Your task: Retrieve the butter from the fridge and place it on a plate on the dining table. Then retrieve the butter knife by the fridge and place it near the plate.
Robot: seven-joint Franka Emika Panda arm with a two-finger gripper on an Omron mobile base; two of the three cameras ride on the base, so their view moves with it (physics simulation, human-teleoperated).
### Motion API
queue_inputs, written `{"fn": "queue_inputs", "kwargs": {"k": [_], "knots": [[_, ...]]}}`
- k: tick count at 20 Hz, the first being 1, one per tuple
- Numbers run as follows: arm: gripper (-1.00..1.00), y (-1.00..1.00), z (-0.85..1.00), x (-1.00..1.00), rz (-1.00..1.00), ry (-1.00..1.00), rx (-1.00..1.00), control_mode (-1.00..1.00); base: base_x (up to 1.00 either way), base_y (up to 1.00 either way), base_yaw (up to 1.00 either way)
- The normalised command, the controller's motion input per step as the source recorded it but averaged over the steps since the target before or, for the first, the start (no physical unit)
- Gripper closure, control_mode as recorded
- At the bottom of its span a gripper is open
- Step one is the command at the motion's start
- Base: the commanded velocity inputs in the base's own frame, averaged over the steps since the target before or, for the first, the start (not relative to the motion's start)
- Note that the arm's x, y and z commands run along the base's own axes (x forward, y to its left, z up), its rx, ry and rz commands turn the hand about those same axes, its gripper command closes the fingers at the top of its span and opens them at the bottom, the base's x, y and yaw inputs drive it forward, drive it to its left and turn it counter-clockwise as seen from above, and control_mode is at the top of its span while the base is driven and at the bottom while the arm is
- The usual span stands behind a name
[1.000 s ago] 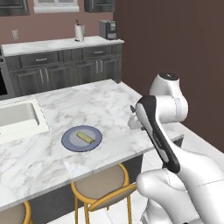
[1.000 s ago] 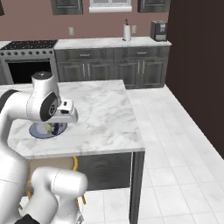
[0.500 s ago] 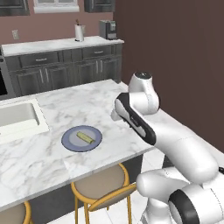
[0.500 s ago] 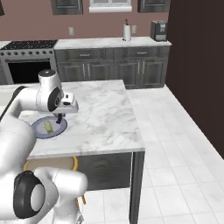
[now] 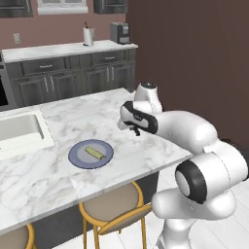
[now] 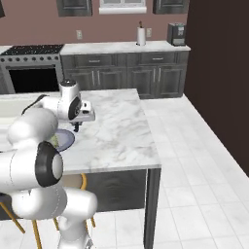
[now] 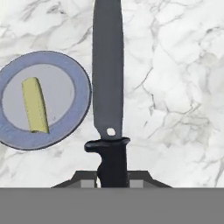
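Marble table (image 7: 175,78) lies under the fingers (image 7: 138,177), which pinch the knife (image 7: 107,78) by its handle; beside its blade, butter (image 7: 36,105) rests on the plate (image 7: 65,127).

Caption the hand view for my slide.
Gripper holding the butter knife over the marble dining table, beside the plate carrying the butter.

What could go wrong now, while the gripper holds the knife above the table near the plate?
1. The gripper holds the butter knife by its handle end alone, so the long blade may tilt or slip on release.
2. In the hand view the blade runs close beside the plate; a careless lowering could strike its rim and shift the butter.
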Motion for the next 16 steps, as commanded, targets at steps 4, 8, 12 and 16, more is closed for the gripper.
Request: {"fn": "queue_inputs", "kwargs": {"k": [4, 8, 12, 16], "knots": [[1.0, 0.17, -0.55, 0.7, 0.03, 0.0, -0.02, -1.0, 0.0, 0.0, 0.0], [1.0, 0.13, -0.54, 0.58, 0.0, 0.0, 0.0, -1.0, 0.0, 0.0, 0.0], [1.0, 0.15, -0.49, 0.41, 0.0, 0.01, -0.01, -1.0, 0.0, 0.0, 0.0], [1.0, 0.08, -0.53, 0.18, 0.0, 0.07, -0.05, -1.0, 0.0, 0.0, 0.0]]}}
